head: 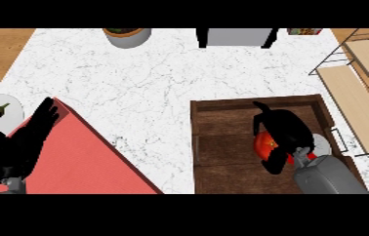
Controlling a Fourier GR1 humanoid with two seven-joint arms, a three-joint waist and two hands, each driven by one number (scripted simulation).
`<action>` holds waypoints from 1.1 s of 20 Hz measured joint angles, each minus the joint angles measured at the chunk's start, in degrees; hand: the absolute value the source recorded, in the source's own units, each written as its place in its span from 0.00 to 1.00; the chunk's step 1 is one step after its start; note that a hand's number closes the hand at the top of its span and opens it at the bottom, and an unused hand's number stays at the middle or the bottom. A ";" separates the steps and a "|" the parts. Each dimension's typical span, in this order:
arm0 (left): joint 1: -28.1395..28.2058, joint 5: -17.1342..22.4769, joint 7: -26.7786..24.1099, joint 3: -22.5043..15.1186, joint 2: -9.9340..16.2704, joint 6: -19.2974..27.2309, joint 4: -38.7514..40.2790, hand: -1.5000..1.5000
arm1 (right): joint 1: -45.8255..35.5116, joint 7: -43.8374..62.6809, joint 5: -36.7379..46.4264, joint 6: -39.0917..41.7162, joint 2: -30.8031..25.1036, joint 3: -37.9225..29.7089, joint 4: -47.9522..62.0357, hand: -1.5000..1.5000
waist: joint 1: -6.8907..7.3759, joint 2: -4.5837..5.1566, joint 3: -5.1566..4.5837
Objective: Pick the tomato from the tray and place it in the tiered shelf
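Sitting inside the tray (223, 132), toward its right side, the tomato (266, 145) is mostly covered by the right hand (284, 132), whose fingers and thumb curl round it from above and the right. The grey right forearm (324, 174) comes up from the lower edge. The dark wooden tray lies on the marble counter (144, 79). Just right of it stands the shelf (349, 84), light wood in a wire frame. At far left, the left hand (29, 132) rests with fingers straight, pointing up, over a red mat (79, 162). A pot (128, 36) stands at the counter's far edge.
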 measured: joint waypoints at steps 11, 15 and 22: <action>-0.99 -0.90 -0.67 1.21 -0.17 -0.46 1.32 0.50 | -1.98 18.73 6.57 -7.16 3.45 -15.12 -1.94 1.00 | -0.36 0.70 0.36; -1.05 -1.13 -0.89 0.52 -0.62 -0.59 0.84 0.50 | -7.33 33.35 12.70 -12.67 5.28 -22.40 0.72 1.00 | 0.39 0.80 0.35; -1.93 -1.34 0.49 -0.06 -0.99 -0.59 0.91 0.50 | -19.89 42.97 22.97 -16.46 10.47 -28.10 0.31 1.00 | 1.01 0.61 0.31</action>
